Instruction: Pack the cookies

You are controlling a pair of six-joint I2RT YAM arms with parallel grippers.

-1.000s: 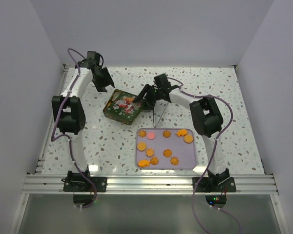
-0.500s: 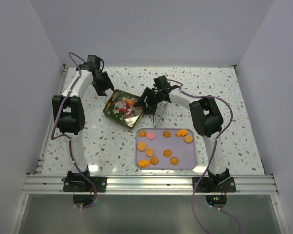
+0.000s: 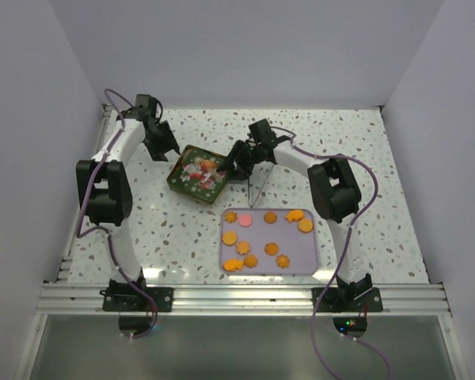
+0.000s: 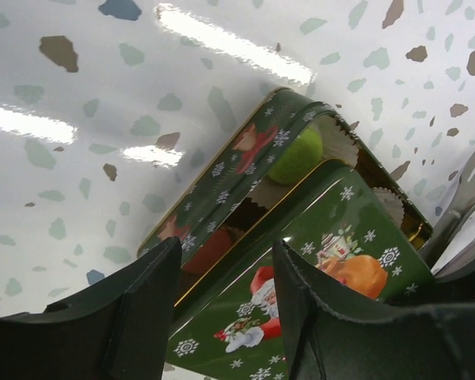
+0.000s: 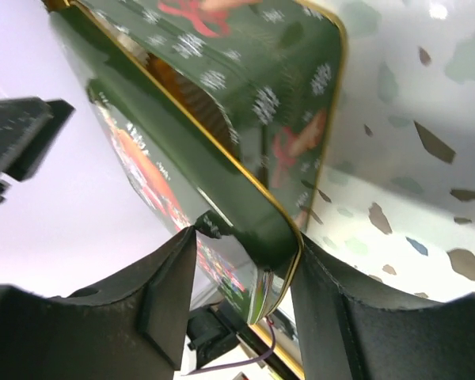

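Note:
Several orange cookies [image 3: 271,248] and one pink round [image 3: 245,219] lie on a lavender tray [image 3: 315,255] in front of the arms. A green Christmas tin [image 3: 191,180] stands behind the tray. Its Santa-printed lid [image 4: 301,261] lies askew over the base. The gap shows a green cookie [image 4: 297,154] in a white paper cup and something red [image 4: 210,249] inside. My right gripper [image 3: 236,165] is part open around the lid's rim [image 5: 289,237] at the tin's right side. My left gripper [image 3: 168,149] is open and empty, near the tin's far-left corner; its fingers [image 4: 142,309] stand apart.
The speckled table [image 3: 340,142] has raised rails along its left side and near edge [image 3: 237,297]. White walls close in the left, back and right. Metal tongs lie on the table behind the tray's far edge [image 3: 257,190].
My left arm's elbow has swung left and its gripper has drawn back slightly from the tin. My right gripper stays at the lid, which has shifted a little.

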